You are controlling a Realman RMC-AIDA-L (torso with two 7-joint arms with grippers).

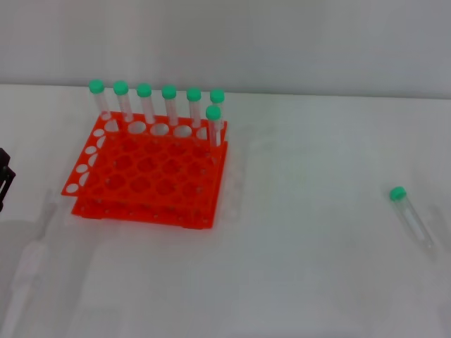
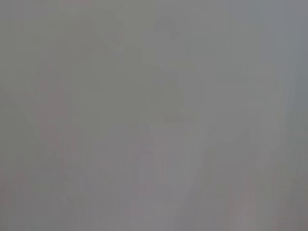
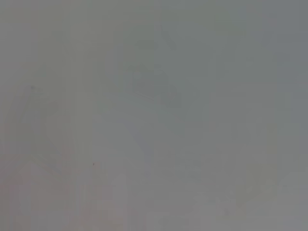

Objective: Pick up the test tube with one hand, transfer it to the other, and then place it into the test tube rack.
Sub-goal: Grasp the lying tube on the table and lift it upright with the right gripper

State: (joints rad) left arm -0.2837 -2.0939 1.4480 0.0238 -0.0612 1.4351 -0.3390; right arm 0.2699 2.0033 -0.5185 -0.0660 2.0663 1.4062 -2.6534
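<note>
In the head view a clear test tube (image 1: 412,217) with a green cap lies flat on the white table at the right, cap pointing away from me. The orange-red test tube rack (image 1: 148,172) stands at the left of centre, with several green-capped tubes (image 1: 169,105) upright along its far row and one more tube (image 1: 213,123) at its right corner. A black part of my left gripper (image 1: 4,179) shows at the far left edge, well apart from the rack. My right gripper is out of view. Both wrist views show only plain grey surface.
The white table (image 1: 303,267) stretches between the rack and the lying tube. A pale wall (image 1: 282,42) rises behind the table's far edge.
</note>
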